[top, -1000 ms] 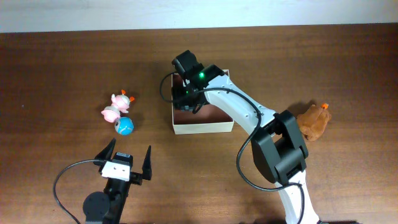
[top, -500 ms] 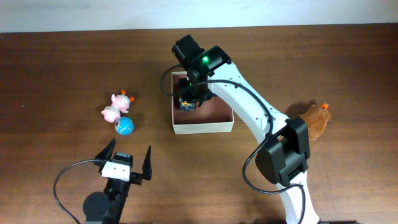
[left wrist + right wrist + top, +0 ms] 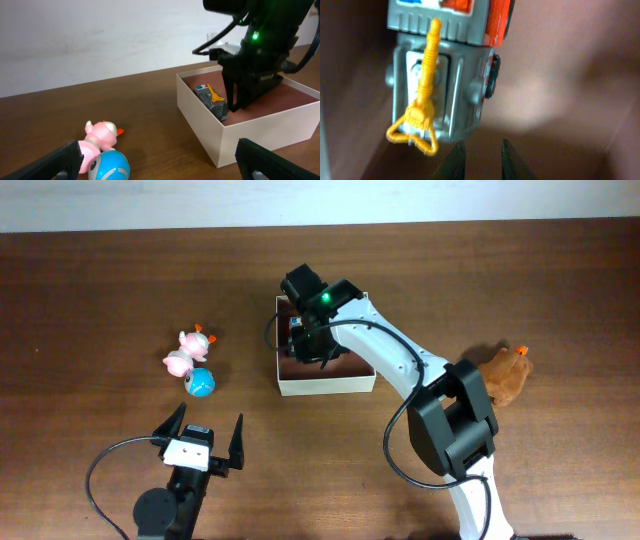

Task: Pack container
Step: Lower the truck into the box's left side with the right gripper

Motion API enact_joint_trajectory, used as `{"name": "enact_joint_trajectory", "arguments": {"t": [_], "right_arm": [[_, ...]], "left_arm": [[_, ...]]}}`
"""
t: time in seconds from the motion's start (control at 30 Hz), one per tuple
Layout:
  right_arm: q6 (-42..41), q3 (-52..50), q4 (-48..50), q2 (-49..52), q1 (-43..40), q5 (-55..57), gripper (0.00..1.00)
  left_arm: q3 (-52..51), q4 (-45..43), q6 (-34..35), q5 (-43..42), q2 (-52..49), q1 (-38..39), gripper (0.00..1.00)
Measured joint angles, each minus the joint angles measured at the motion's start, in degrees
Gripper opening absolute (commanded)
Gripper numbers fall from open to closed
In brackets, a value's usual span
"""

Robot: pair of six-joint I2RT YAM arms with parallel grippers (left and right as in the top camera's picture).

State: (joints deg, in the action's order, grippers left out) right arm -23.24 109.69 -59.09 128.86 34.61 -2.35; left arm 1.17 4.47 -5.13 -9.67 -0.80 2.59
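Observation:
The container is a shallow square cardboard box with cream walls and a pinkish-brown floor, also seen in the left wrist view. A grey and orange toy truck with a yellow hook lies inside along its left wall. My right gripper hangs inside the box just right of the truck. Its jaws are drawn almost together, with only bare floor in the narrow gap. My left gripper rests wide open near the table's front edge, with nothing in it.
A pink toy and a blue ball lie left of the box, close ahead of the left gripper. A brown plush chicken sits to the right, beside the right arm's elbow.
The right gripper's jaws have gone from wide to nearly closed, and its wrist has shifted slightly over the box's left side. The left arm has not moved.

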Motion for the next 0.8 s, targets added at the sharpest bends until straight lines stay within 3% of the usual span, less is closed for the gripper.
{"name": "enact_joint_trajectory", "arguments": {"t": [0.37, 0.8], "right_arm": [[-0.57, -3.80, 8.02, 0.00, 0.00, 0.92, 0.20], [2.01, -3.80, 6.01, 0.00, -0.02, 10.03, 0.20]], "left_arm": [[0.00, 0.00, -0.02, 0.00, 0.00, 0.00, 1.00], [0.00, 0.00, 0.00, 0.00, 0.00, 0.00, 1.00]]}}
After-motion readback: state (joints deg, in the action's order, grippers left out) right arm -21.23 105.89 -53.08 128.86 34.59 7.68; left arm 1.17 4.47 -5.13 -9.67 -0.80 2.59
